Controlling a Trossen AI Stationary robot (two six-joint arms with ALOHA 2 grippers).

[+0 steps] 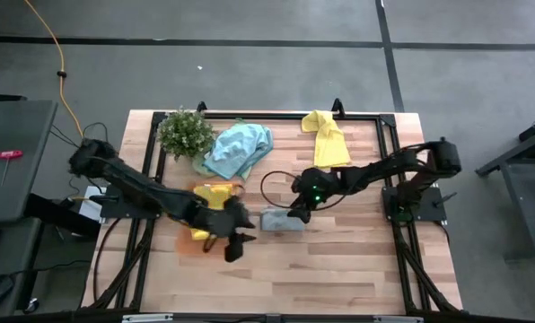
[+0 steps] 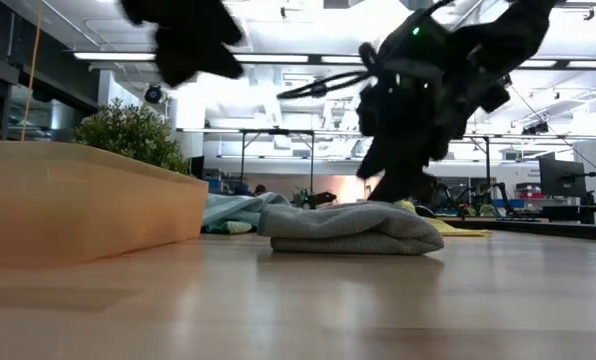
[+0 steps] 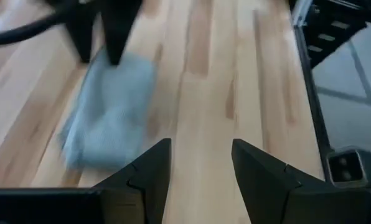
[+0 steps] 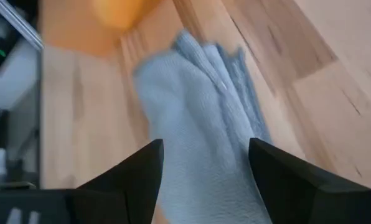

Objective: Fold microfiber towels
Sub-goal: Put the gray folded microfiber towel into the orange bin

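At the centre of your table (image 1: 339, 269), a folded grey towel (image 1: 283, 221) lies flat on the wood, a small rectangle just below the middle of the overhead frame. Your right tool (image 1: 296, 213) hangs at the towel's right end, its two fingers (image 4: 136, 180) spread apart with the grey cloth showing between them and nothing gripped. Your left tool (image 1: 238, 247) sits lower left of that towel, near it but apart, its fingers (image 3: 151, 171) also parted over bare wood and holding nothing.

Left of centre, a yellow towel (image 1: 212, 199) rests on the orange tray (image 1: 188, 244), partly covered by your left arm. In the upper middle, a light blue towel (image 1: 239, 149) lies bunched just beside the small green plant (image 1: 184, 132), which stands at the upper left of the table. A second yellow towel (image 1: 327, 137) lies loosely spread toward the upper right, well apart from both tools.

From table height, the grey towel reads as a low, rounded stack, with the tray's wall filling the left of the frame.
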